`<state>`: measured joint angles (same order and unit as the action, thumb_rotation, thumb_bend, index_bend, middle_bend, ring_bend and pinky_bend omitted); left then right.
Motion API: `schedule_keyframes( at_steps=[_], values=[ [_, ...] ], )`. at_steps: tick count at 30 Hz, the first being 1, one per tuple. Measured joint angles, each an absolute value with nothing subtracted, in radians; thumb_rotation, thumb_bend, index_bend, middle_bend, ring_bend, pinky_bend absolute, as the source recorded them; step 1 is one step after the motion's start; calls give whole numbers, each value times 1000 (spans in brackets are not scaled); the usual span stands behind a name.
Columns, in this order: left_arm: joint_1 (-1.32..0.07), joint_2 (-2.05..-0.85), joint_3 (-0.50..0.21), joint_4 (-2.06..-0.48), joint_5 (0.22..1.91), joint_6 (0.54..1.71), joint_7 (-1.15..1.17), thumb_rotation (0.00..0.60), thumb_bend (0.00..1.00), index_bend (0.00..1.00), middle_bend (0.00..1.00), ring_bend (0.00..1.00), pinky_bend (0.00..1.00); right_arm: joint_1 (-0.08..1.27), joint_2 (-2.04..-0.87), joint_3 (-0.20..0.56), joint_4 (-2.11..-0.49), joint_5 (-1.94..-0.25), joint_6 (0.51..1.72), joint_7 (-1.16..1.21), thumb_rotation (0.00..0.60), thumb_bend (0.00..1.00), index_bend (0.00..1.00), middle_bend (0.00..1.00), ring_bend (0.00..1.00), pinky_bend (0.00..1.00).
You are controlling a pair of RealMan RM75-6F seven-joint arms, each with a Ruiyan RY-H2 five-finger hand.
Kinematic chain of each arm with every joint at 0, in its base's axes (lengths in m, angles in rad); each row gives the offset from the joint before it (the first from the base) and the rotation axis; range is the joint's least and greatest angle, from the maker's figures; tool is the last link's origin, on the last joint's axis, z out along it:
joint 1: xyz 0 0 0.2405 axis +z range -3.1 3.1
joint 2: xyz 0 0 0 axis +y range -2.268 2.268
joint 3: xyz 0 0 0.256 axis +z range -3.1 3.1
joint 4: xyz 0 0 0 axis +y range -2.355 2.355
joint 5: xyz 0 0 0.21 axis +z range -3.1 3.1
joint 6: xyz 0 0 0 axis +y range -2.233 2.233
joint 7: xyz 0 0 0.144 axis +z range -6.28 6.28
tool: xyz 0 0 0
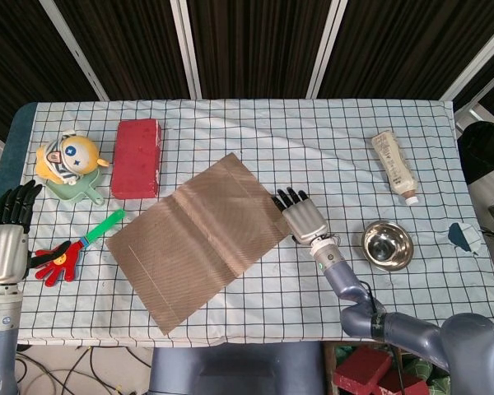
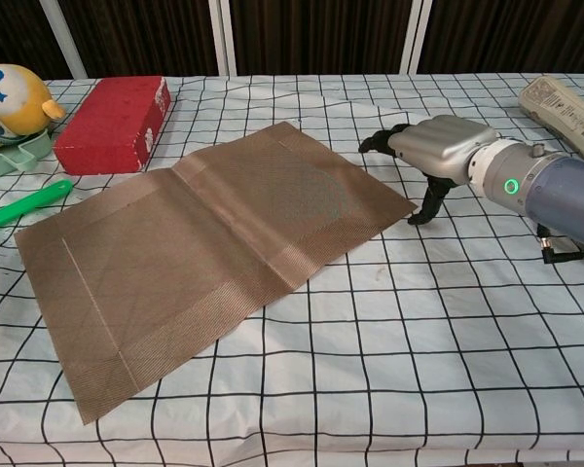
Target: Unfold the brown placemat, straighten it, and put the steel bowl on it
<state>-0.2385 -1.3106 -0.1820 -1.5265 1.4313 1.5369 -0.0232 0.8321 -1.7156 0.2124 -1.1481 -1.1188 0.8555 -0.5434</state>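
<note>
The brown woven rectangular placemat (image 1: 200,239) lies unfolded and flat on the checked white tablecloth (image 1: 313,140), turned at an angle so that one corner points toward the near table edge and another toward the far side; a faint crease runs across its middle (image 2: 224,229). At the near left table edge the robot's left hand (image 1: 6,239) hovers with its dark fingers (image 1: 16,206) straight and slightly apart, holding nothing, beside a red and yellow hand-shaped clapper toy with a green handle (image 1: 70,251). Just off the placemat's right corner the right hand (image 1: 303,218) is low over the cloth, palm down, its fingers (image 2: 382,138) apart and bent downward and its thumb tip pointing down at the cloth close beside the mat's corner; whether it touches the mat cannot be told, and it grips nothing. To the right of that hand, apart from the mat, the round steel bowl (image 1: 387,245) stands upright on the cloth. A small dark teal object (image 1: 461,236) lies near the right edge. Farther back are a pale green scoop carrying a yellow round-headed cartoon figure (image 1: 66,160), a red rectangular box (image 1: 137,156) and a cream squeeze tube (image 1: 394,165) lying on its side.
</note>
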Motion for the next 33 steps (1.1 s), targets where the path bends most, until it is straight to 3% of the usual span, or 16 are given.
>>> schedule_keyframes(
  at_steps=[33],
  values=[
    [-236, -1305, -190, -1544, 1416, 1519, -38, 600, 49, 53, 28, 1, 0, 864, -1704, 205, -1182, -1079, 823, -498, 600, 0, 105, 45, 55, 160]
  ],
)
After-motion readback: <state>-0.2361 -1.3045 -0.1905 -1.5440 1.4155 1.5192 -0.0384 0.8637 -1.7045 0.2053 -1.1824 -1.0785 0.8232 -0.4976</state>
